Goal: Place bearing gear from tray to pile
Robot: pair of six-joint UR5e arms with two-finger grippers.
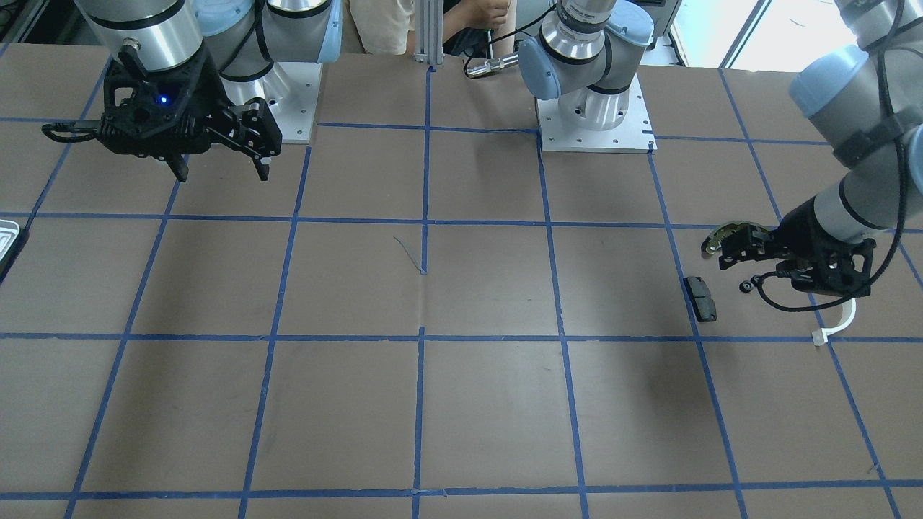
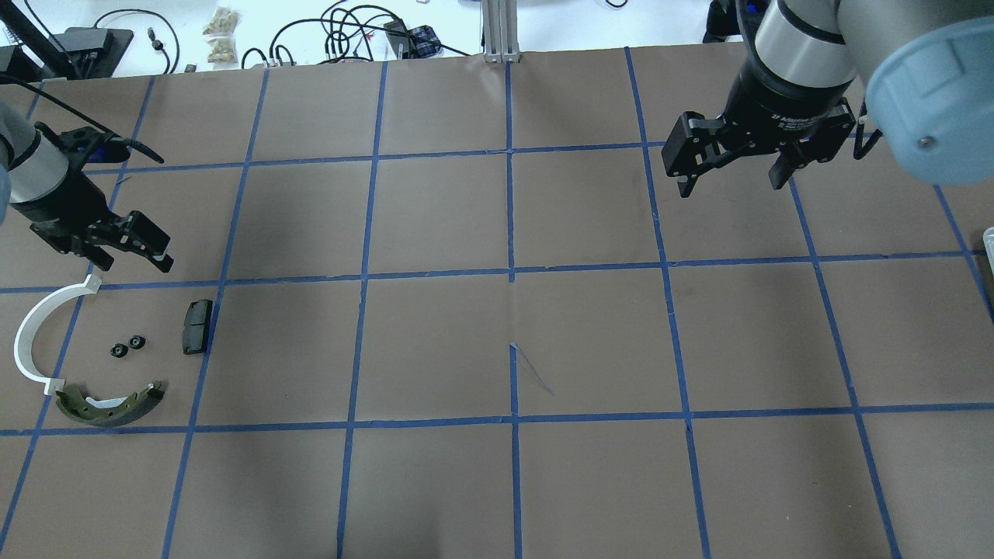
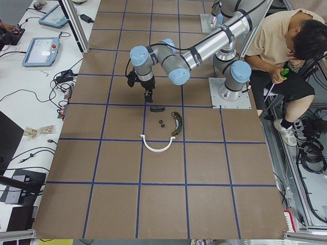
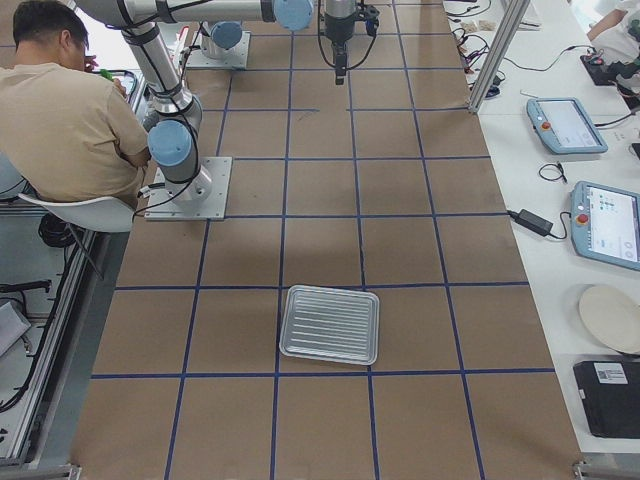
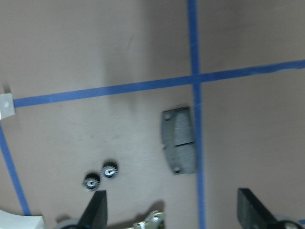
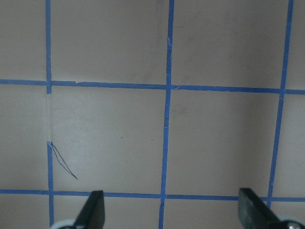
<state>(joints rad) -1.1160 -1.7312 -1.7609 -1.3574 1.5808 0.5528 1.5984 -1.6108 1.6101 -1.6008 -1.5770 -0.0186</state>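
Observation:
Two small black bearing gears point(image 2: 127, 346) lie side by side on the table inside the pile; they also show in the left wrist view point(image 5: 100, 176). Around them lie the olive-and-silver brake shoe point(image 2: 109, 404), the white plastic arc point(image 2: 35, 330) and the black pad point(image 2: 196, 326). My left gripper point(image 2: 133, 270) hovers open and empty just behind the pile. My right gripper point(image 2: 730, 186) is open and empty, raised over the table's right half. The silvery tray point(image 4: 330, 324) lies at the far right end with nothing visible in it.
A person point(image 4: 60, 110) sits behind the robot bases. Blue tape lines grid the brown table point(image 2: 512, 349). Cables and tablets lie on the white bench past the far edge point(image 2: 349, 31). Only a sliver of the tray point(image 2: 989, 237) shows in the overhead view.

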